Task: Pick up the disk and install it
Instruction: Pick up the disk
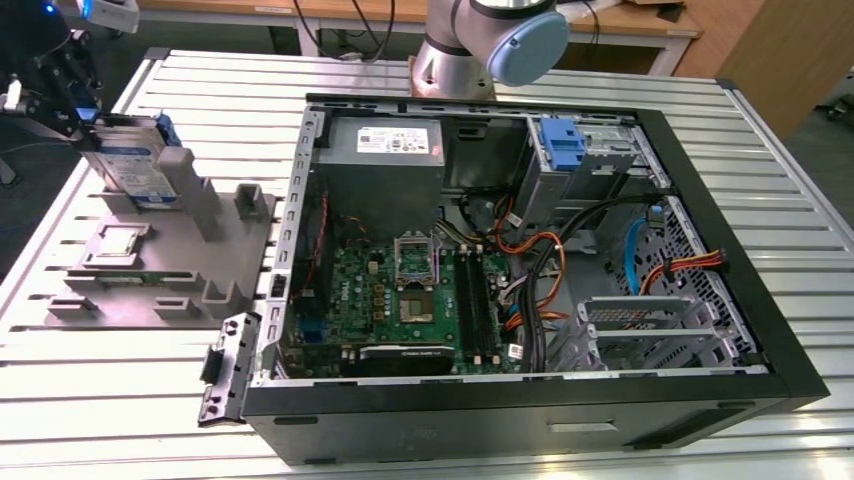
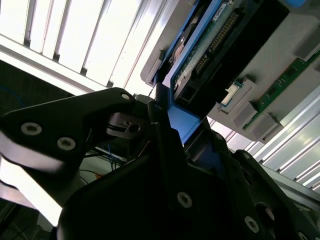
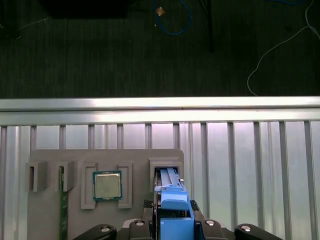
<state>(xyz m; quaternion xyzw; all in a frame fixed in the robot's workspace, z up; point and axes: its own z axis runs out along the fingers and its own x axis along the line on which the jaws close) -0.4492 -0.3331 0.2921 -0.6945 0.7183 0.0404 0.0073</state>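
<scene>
silver-grey rectangular metal disk (image 1: 134, 172): blue-and-white label, bright blue carrier. matt grey plastic fixture block (image 1: 214, 265). silver ribbed aluminium table (image 1: 120, 380): parallel slat stripes from edge to edge. black steel computer case (image 1: 534, 420), with green circuit board (image 1: 354, 290) and orange cables (image 1: 687, 266). black jointed gripper (image 1: 91, 128).

The disk (image 1: 134, 168) stands in the fixture block (image 1: 140, 262) beside the case (image 1: 534, 412).

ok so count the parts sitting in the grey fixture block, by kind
disk: 1
processor chip: 1
memory stick: 1
total: 3
</scene>
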